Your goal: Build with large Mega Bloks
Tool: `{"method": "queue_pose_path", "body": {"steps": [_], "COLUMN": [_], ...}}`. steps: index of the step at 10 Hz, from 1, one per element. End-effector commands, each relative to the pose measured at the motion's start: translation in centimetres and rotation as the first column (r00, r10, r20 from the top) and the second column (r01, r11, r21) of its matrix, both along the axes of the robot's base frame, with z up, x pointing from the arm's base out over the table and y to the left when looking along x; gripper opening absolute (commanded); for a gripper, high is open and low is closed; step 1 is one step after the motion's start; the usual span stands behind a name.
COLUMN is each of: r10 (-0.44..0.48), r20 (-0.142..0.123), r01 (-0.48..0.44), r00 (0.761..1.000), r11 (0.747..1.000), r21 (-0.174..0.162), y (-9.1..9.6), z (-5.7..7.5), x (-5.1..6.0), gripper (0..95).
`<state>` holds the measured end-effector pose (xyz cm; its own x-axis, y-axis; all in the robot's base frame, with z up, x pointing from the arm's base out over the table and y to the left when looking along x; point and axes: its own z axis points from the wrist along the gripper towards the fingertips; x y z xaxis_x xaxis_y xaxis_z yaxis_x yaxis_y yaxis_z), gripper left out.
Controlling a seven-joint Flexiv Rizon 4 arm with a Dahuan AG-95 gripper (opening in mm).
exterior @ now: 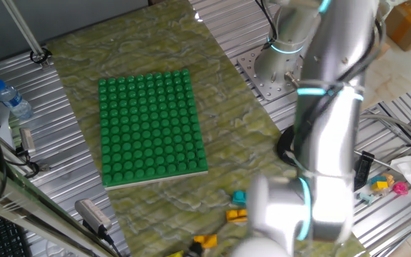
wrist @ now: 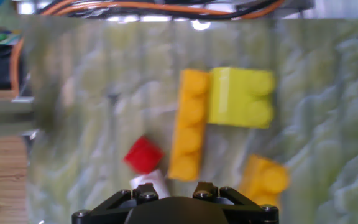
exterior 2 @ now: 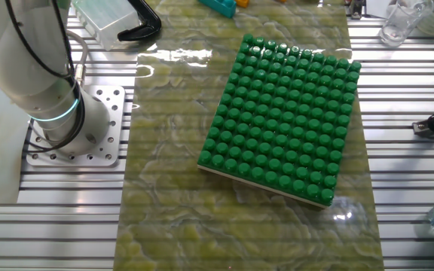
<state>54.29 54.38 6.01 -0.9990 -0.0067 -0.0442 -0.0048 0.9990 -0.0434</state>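
Tool: its dark housing [wrist: 179, 208] is showing at the bottom edge of the hand view; the fingers are showing there too, parted.
Long orange brick [wrist: 190, 124]: lying just ahead of the tool, lengthwise.
Yellow brick [wrist: 241, 98]: touching that brick's right side, farther ahead.
Small orange brick [wrist: 265, 180]: sitting near the tool, to the right.
Red piece [wrist: 144, 155]: sitting near the tool, to the left, blurred.
Green baseplate [exterior: 151, 128]: lying flat on the table [exterior 2: 172, 181], well apart from the bricks.
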Motion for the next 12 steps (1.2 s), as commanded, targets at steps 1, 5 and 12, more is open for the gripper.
{"method": "queue_pose_path", "body": {"steps": [1, 5, 12], "r10": [0.023, 0.114, 0.372], "r20": [0.005, 0.026, 0.001], "r01": [-0.023, -0.115, -0.372], "r00": [1.0, 0.993, 0.928], "r11": [1.0, 0.993, 0.928], "r21": [0.007, 0.029, 0.02], "y": [-0.7, -0.3, 0.5], "z": [0.4, 0.4, -0.7], "x": [-0.1, -0.4, -2.2], "gripper": [57.0, 57.0, 38.0]}}
